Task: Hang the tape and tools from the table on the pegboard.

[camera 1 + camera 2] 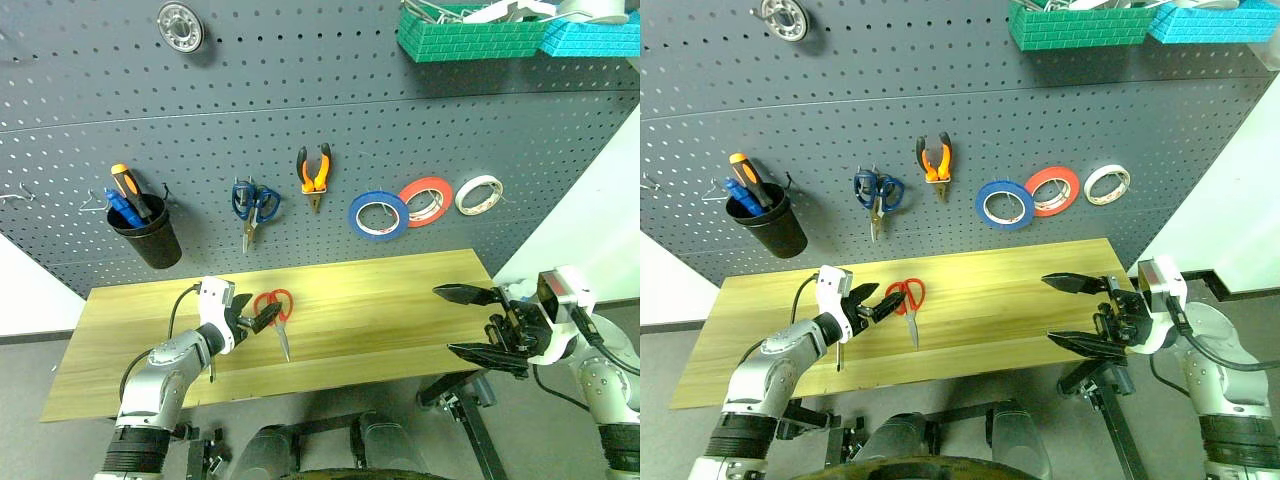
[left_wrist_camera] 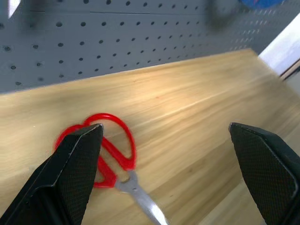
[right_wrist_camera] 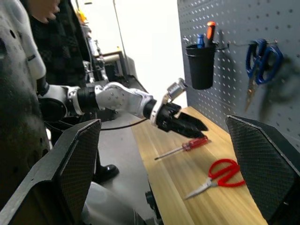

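Over at the left end of the table (image 1: 400,290), the left gripper (image 1: 262,318) hangs low over the wood with its two black fingers spread apart and nothing between them. Just past its fingertips lie the red-handled scissors (image 1: 277,312), flat on the wood, their loops nearest the gripper and the blades running away toward the table's front edge; the left wrist view shows one finger (image 2: 70,173) overlapping the red loops, though I cannot tell whether it touches them. Beneath that same wrist, a little nearer the front edge, the small red-handled screwdriver (image 3: 185,146) lies flat on the wood.

Up and behind the left gripper, on the pegboard (image 1: 300,90), a black cup (image 1: 146,232) holds an orange-and-black-handled screwdriver (image 1: 128,190). Straight above the gripper hang the blue-handled scissors (image 1: 253,208), and just to their right the orange-and-black-handled pliers (image 1: 314,175), already on a hook.

Farther right, between the two grippers and low on the board, the dark blue roll of tape (image 1: 378,215) hangs beside a red-orange roll (image 1: 425,201) and a white roll (image 1: 479,194).

At the table's right end the right gripper (image 1: 478,322) floats off the corner, turned sideways so it points back toward the left one, fingers wide and holding nothing. Above it, at the top of the board, sit a green bin (image 1: 470,35) and a turquoise bin (image 1: 590,38).
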Robot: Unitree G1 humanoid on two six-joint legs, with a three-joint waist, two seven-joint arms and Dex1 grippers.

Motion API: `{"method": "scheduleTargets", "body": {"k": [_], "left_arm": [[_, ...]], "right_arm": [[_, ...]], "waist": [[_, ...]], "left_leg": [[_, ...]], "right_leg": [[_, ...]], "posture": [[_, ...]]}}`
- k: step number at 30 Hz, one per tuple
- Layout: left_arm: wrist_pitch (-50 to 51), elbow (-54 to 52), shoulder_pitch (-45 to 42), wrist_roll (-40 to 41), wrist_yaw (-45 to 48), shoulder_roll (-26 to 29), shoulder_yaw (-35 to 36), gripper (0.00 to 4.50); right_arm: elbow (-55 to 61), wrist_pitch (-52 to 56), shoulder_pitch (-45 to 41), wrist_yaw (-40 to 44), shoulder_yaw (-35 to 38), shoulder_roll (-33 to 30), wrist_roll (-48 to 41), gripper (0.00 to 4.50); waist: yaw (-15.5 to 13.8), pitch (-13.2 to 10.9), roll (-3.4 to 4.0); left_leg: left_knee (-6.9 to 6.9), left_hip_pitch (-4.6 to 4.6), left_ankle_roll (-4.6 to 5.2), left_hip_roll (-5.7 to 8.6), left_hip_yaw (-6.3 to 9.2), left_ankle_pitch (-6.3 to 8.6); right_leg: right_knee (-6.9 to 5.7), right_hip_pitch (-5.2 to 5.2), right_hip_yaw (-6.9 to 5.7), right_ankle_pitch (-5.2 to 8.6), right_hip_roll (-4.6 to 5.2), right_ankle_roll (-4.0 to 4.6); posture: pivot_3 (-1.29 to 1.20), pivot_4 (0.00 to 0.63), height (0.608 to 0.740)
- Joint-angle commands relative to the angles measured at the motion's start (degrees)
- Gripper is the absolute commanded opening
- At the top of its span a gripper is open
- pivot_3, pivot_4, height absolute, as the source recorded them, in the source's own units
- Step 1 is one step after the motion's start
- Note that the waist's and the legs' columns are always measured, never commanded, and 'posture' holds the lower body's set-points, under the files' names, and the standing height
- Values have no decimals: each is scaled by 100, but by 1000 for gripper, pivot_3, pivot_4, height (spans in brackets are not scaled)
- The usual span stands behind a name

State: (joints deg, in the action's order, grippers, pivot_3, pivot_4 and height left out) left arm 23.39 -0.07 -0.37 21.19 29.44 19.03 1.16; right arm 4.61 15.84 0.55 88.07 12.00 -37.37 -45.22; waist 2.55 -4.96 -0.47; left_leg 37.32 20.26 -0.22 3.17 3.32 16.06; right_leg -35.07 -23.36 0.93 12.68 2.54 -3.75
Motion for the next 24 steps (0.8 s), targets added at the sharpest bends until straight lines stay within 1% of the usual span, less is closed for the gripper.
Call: {"method": "scheduleTargets", "body": {"k": [1,3,4,7,9,12,16,20,24], "left_arm": [[-201,184,-68,-197,-377,-208,129,4500],[-397,419,-121,-461,-580,-262,79,4500],[-382,487,-149,-467,-595,-299,82,4500],[-192,571,-234,-636,-630,-282,-65,4500],[-109,694,-308,-800,-885,-325,-47,4500],[105,757,-377,-837,-937,-364,-51,4500],[765,660,-441,-980,-1261,-464,-112,4500],[1415,701,-585,-925,-1466,-634,-47,4500],[1961,944,-979,-1039,-1638,-780,-191,4500]], "right_arm": [[-83,-148,-168,-92,-119,145,142,4466],[-294,-488,-250,-150,-292,231,554,4466],[-440,-718,-271,-151,-353,275,751,4466],[-784,-1101,-318,-125,-369,335,989,4466],[-952,-1287,-336,-81,-371,292,1118,4466],[-1218,-1523,-383,-97,-326,218,1287,4466],[-1417,-1661,-321,-60,-333,154,1376,4466],[-1443,-1721,-333,-154,-406,261,1431,4466],[-1343,-1640,-408,-227,-468,278,1426,4466]], "waist": [[-9,5,8],[-13,18,13],[-12,20,10],[-18,22,8],[-23,23,8],[-17,26,10],[-12,29,12],[-17,29,11],[-16,27,8]], "left_leg": [[1,1,0,0,1,0],[1,1,0,2,0,0],[2,1,0,3,0,0],[2,1,0,3,0,0],[3,2,0,5,0,0],[8,2,0,6,0,-1],[7,0,0,6,-1,-1],[12,-1,0,5,1,-1],[24,-2,0,5,2,-1]], "right_leg": [[-1,-1,0,-5,1,-9],[0,0,0,-8,5,-14],[0,0,0,-9,5,-15],[-2,-1,-2,-10,3,-16],[-2,0,-2,-10,4,-16],[-4,2,-1,-13,4,-20],[-5,2,-1,-15,4,-22],[-13,2,-1,-16,3,-24],[-17,7,-2,-16,2,-24]], "posture": [[-126,0,736],[-127,0,736],[-127,0,736],[-118,0,736],[-117,0,736],[-117,0,736],[-110,0,736],[-106,5,736],[-107,25,736]]}}
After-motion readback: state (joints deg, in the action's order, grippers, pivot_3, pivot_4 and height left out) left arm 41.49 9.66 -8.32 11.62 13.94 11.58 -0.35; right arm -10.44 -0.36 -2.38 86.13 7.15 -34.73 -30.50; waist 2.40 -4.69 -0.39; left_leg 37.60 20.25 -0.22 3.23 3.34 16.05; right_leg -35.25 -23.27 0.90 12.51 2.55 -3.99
